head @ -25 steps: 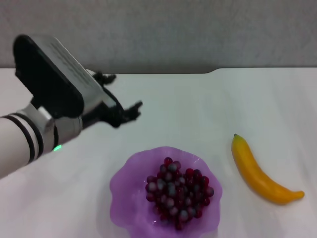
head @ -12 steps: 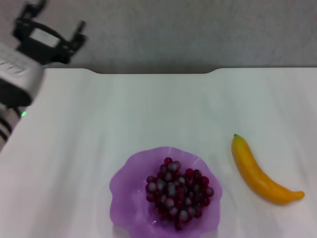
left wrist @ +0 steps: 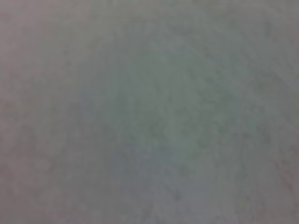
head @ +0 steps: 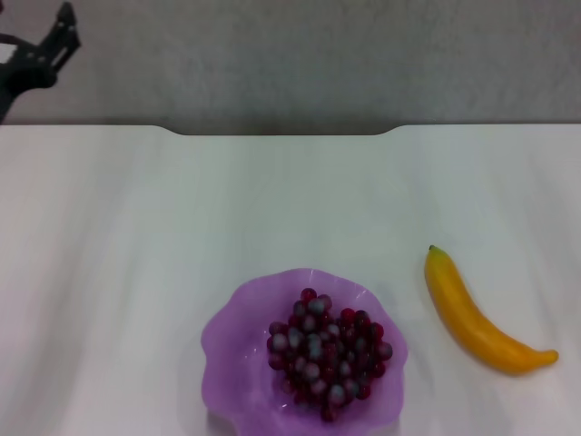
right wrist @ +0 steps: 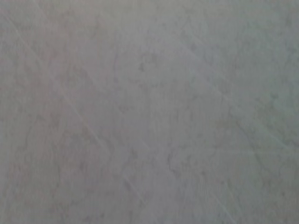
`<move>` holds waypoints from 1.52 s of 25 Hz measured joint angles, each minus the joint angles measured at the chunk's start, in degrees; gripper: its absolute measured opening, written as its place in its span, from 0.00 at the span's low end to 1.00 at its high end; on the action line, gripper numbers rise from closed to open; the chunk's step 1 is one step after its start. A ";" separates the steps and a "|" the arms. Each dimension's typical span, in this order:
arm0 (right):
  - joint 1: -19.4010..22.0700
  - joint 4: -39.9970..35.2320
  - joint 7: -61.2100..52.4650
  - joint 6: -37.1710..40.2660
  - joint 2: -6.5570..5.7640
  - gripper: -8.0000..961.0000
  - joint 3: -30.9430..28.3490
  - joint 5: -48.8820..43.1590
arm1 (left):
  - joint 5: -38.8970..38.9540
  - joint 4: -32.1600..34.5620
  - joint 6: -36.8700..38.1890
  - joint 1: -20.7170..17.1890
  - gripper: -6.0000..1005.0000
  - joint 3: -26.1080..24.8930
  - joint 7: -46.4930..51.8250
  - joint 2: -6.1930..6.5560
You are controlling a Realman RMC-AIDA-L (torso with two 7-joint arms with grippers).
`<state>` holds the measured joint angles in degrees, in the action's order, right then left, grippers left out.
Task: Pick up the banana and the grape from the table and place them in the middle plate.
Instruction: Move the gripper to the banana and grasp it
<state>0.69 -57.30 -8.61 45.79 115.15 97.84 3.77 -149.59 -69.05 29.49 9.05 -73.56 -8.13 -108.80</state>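
Note:
The bunch of dark red and purple grapes point(head: 327, 354) lies inside the purple scalloped plate point(head: 222, 331) at the near middle of the white table point(head: 272, 200). The yellow banana point(head: 477, 318) lies on the table to the right of the plate, apart from it, its dark green tip pointing away from me. My left gripper point(head: 34, 41) is raised at the far left corner of the head view, open and empty, far from the plate. My right gripper is out of view. Both wrist views show only a plain grey surface.
The table's far edge has a shallow notch point(head: 281, 133) in front of a grey wall point(head: 318, 54). Bare tabletop lies left of the plate and between the plate and the far edge.
My left arm has pulled back from above the table near the plate, up and to the far left, until only its gripper shows. The grapes, plate and banana have not moved.

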 joint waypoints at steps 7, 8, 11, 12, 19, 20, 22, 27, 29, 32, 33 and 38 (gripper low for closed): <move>0.70 -2.30 -0.49 -3.91 -0.02 0.60 0.44 0.14 | -3.72 0.93 -7.29 -0.95 0.84 -4.36 12.39 3.69; 1.21 -4.41 -0.52 -7.74 -0.02 0.60 0.55 0.34 | -3.78 0.20 -9.73 -1.33 0.84 -5.43 12.61 3.80; 1.82 -7.20 -0.68 -12.26 -0.02 0.60 0.66 0.55 | -4.19 -3.46 -17.94 -3.20 0.84 -9.38 11.60 3.19; 2.17 -8.99 -0.85 -15.50 -0.02 0.60 0.74 0.59 | -4.39 -5.08 -20.76 -3.96 0.84 -10.77 10.57 2.69; 2.12 -23.49 -1.30 -42.89 -0.11 0.59 2.99 0.73 | -4.63 -12.57 -31.29 -7.12 0.84 -19.94 -3.68 -5.47; 1.51 -24.82 -1.32 -46.61 -0.15 0.59 3.37 0.76 | -4.61 -13.05 -32.09 -7.14 0.84 -20.79 -5.50 -6.39; -0.36 -26.86 -1.36 -53.53 -0.19 0.59 4.53 0.81 | -4.38 -13.61 -33.51 -7.12 0.84 -21.80 -8.12 -7.43; -4.58 -28.83 -1.26 -64.44 -0.36 0.59 5.96 3.97 | -3.23 -13.97 -36.24 -6.49 0.84 -22.53 -9.03 -7.33; -5.41 -29.13 -0.45 -67.09 -0.49 0.58 5.95 7.19 | -3.22 -14.03 -36.66 -6.50 0.84 -22.71 -9.03 -7.37; -6.25 -29.91 0.94 -71.16 -0.55 0.58 5.41 10.62 | -3.20 -14.06 -37.09 -6.60 0.84 -22.93 -9.03 -7.38; -6.40 -30.19 1.19 -72.17 -0.54 0.58 5.23 11.25 | -3.19 -14.07 -37.13 -6.64 0.84 -22.94 -9.03 -7.39; -8.09 -29.34 1.48 -76.21 -0.53 0.58 4.23 12.80 | -3.16 -14.09 -37.76 -6.73 0.84 -23.21 -9.05 -7.42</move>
<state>-7.40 -86.64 -7.13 -30.42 114.62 102.07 16.57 -152.75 -83.14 -8.27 2.32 -96.77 -17.18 -116.22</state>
